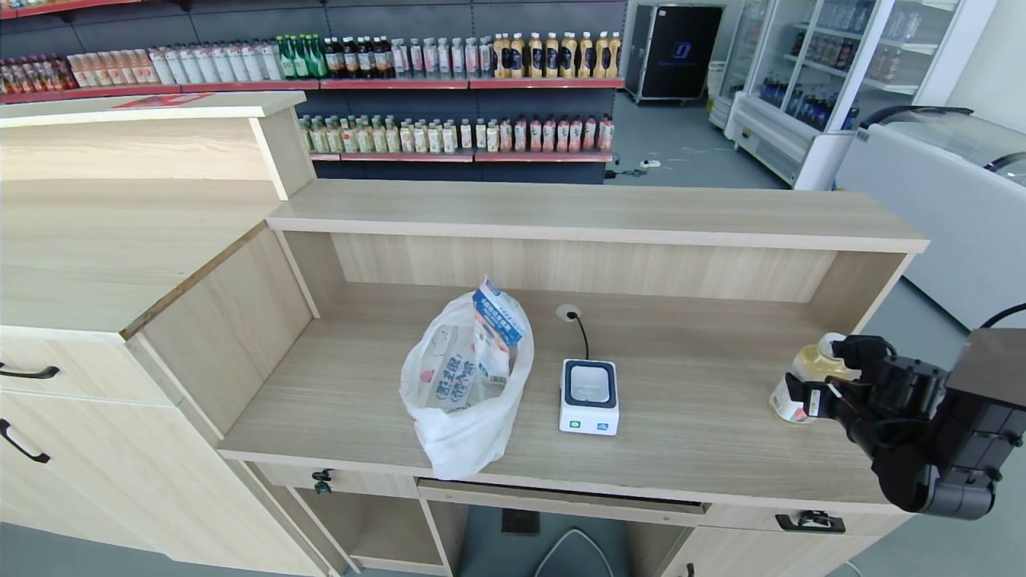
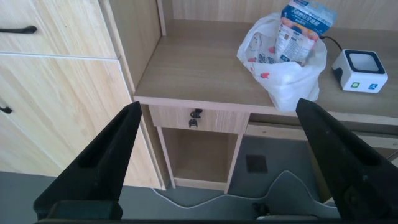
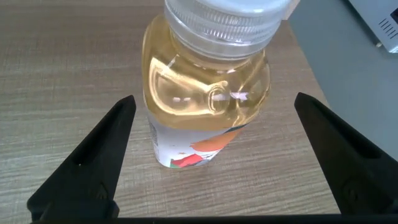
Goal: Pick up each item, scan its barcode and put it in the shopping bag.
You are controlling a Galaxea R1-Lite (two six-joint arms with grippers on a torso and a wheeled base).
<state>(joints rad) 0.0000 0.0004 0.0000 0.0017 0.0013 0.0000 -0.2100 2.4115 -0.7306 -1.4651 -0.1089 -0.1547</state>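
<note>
Your left gripper [image 2: 217, 168] hangs wide open, high in front of the desk [image 1: 697, 417]. Your right gripper [image 1: 827, 373] is spread open too at the desk's right end, one finger on each side of the bottle of yellow liquid [image 3: 208, 93], not touching it. The bottle stands upright on the desk. Farther along, the barcode scanner [image 1: 589, 395] sits just beside the white shopping bag [image 1: 461, 401], which holds a blue-and-white carton [image 1: 497, 324].
</note>
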